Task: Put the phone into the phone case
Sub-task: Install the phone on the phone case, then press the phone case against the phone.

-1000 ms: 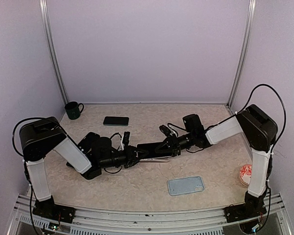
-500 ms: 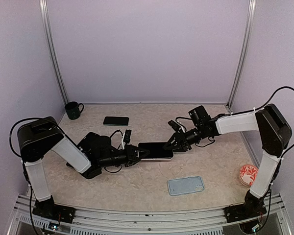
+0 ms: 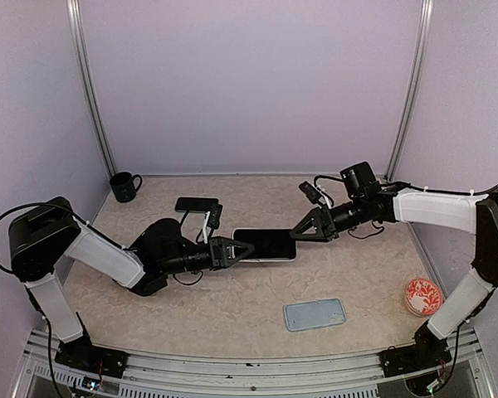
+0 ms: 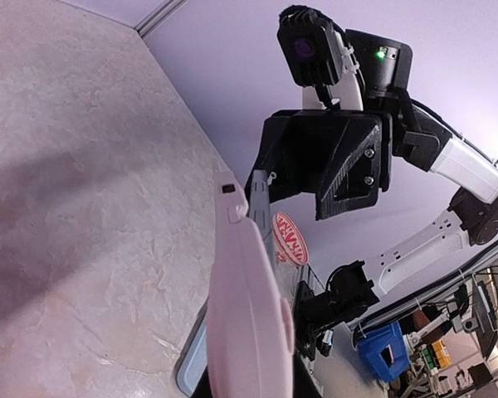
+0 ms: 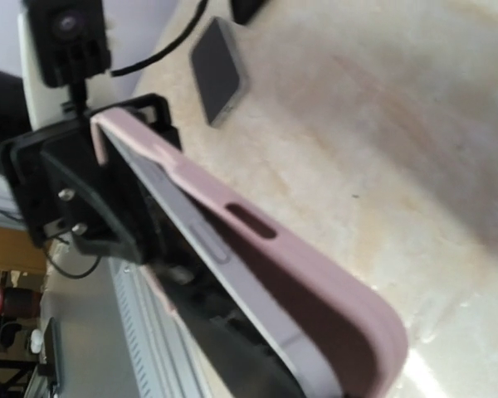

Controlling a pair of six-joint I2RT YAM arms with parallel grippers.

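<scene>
The left gripper is clamped on the left end of a phone, which sits only partly inside a pale pink phone case; the pair is held above the middle of the table, dark screen facing up. Seen edge-on from the left wrist, the pink case curves away from the fingers toward the other arm. The right gripper sits at the phone's right end, its jaws apart; from above its tips look just at the case's edge, though whether they touch it cannot be told (the right wrist view is filled by the case's pink rim, with a slot cut in it).

Taking the held phone as the landmark: a second dark phone lies flat on the table behind it and to the left. A dark green mug stands farther left, in the back left corner. A light blue case lies in front of the phone, slightly right, near the table's front edge. A small red-and-white dish sits well to the right, at the table's right edge.
</scene>
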